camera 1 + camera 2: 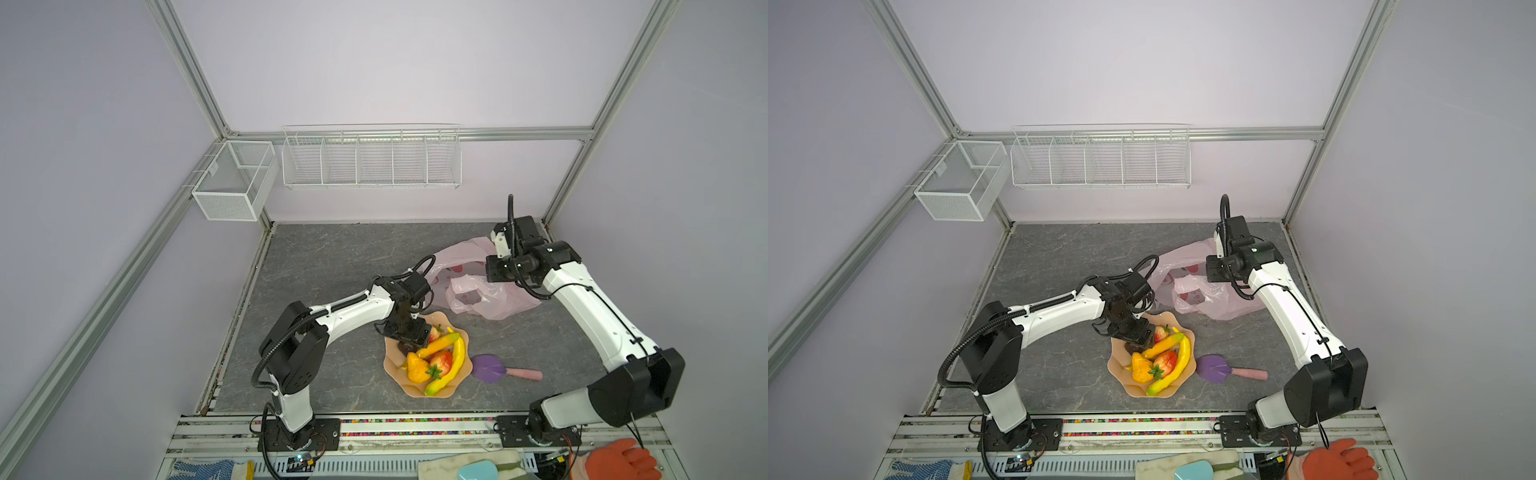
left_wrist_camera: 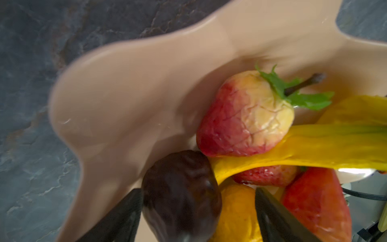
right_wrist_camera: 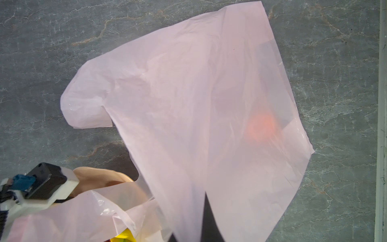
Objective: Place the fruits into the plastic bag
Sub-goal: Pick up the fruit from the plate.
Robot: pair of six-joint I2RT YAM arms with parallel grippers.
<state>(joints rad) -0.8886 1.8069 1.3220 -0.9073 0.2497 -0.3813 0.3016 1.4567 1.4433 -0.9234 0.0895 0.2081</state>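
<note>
A peach bowl [image 1: 392, 368] holds the fruits: two yellow bananas [image 1: 457, 359], three red strawberries [image 2: 245, 117], a yellow-orange pear [image 1: 417, 369] and a dark brown fruit [image 2: 182, 194]. My left gripper [image 2: 196, 192] reaches down into the bowl, open, its jaws on either side of the dark fruit. The pale pink plastic bag [image 1: 490, 301] lies behind the bowl. My right gripper [image 3: 201, 226] is shut on the bag's upper edge and holds it lifted. An orange round blur [image 3: 261, 125] shows through the film.
A purple leaf-shaped paddle [image 1: 490, 368] with a pink handle lies right of the bowl. White wire baskets [image 1: 370, 160] hang on the back wall. Gloves [image 1: 615, 461] lie on the rail at the front edge.
</note>
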